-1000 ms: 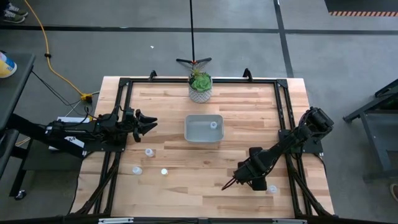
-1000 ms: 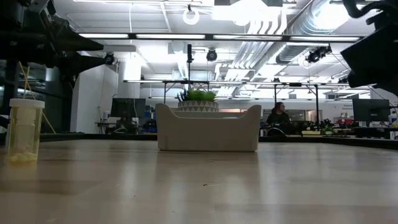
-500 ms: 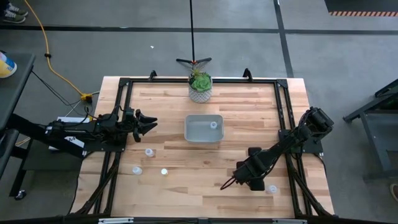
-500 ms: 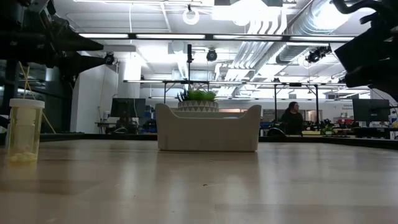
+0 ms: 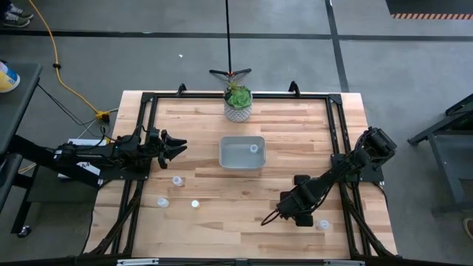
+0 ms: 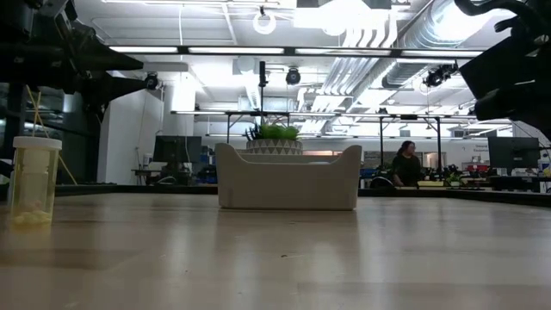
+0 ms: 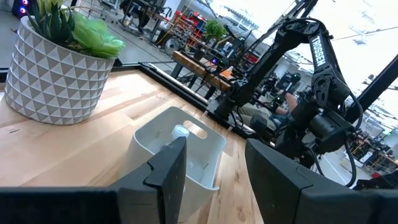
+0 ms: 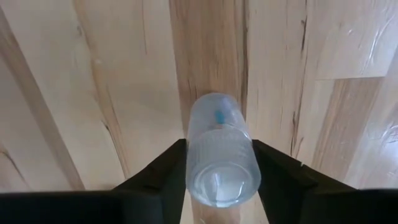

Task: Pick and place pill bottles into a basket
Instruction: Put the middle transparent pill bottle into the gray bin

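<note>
The wooden tabletop [image 5: 281, 129] sits inside a dark frame, planks running side to side; the left arm [image 5: 81, 159] reaches in over the left edge, and the right arm [image 5: 347, 174] angles in from the right toward the near middle.

The basket [image 5: 242, 153], a light-grey rectangular bin, stands around the middle of the tabletop, just in front of a white patterned pot with a green plant [image 5: 238, 103] at the far edge; one pill bottle with a white cap [image 5: 253, 148] lies inside the basket toward its right end, also seen from the left wrist [image 7: 181, 132].

The left gripper [image 5: 177, 145] hovers well to the left of the basket, its fingers [image 7: 168, 171] parted and empty, pointing at the bin.

The right gripper [image 5: 267, 219] is low over the near part of the tabletop, right of centre; in its wrist view the fingers [image 8: 155, 177] sit pressed against both sides of a translucent pill bottle [image 8: 221, 155], clasping it.

Three more pill bottles stand loose near the left gripper: one [image 5: 177, 180] below it, one [image 5: 162, 202] nearer the front-left, one [image 5: 195, 204] beside that; another [image 5: 324, 224] stands just right of the right arm; a yellowish bottle [image 6: 34, 181] stands upright at the left in the low view.
</note>
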You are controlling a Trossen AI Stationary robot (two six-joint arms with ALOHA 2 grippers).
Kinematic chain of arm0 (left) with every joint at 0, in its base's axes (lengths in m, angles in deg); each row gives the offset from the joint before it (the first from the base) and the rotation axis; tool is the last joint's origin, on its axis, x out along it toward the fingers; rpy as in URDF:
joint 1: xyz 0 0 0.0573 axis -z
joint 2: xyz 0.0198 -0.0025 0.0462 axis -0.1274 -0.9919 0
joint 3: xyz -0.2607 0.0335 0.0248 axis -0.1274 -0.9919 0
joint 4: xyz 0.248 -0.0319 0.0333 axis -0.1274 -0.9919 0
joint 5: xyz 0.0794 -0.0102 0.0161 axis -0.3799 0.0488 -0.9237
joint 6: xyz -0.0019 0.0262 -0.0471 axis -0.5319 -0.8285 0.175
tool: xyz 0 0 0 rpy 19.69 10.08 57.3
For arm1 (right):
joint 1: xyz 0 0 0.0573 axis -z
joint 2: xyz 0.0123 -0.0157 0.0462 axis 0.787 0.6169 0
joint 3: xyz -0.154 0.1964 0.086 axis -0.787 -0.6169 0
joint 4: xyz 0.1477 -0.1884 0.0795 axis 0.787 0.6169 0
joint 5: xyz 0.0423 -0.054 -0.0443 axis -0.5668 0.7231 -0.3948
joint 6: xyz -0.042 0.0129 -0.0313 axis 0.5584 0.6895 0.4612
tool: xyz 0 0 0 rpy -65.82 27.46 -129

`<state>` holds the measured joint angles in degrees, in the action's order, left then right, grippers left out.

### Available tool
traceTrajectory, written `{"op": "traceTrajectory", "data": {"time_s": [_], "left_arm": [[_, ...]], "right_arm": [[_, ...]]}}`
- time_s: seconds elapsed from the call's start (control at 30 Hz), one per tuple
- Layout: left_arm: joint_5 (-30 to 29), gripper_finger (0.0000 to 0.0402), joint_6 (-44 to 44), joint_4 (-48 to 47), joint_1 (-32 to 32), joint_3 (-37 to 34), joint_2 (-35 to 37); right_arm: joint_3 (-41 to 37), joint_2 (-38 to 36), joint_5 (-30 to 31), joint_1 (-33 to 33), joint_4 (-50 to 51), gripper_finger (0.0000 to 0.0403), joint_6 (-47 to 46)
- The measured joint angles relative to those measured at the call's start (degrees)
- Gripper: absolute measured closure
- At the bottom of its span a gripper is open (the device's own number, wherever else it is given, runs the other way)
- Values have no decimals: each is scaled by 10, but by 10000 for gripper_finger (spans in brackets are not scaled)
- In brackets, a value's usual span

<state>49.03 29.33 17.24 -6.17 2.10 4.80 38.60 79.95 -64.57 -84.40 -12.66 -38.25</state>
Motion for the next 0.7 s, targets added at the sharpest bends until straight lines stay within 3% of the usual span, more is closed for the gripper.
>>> {"op": "traceTrajectory", "data": {"time_s": [0.23,0.53,0.7], "left_arm": [[0,202,0,0,0,0,0],[0,202,0,0,0,0,0],[0,202,0,0,0,0,0]], "right_arm": [[39,0,18,27,0,262,6],[186,0,193,156,-15,262,128],[219,0,162,255,-89,259,197]]}}
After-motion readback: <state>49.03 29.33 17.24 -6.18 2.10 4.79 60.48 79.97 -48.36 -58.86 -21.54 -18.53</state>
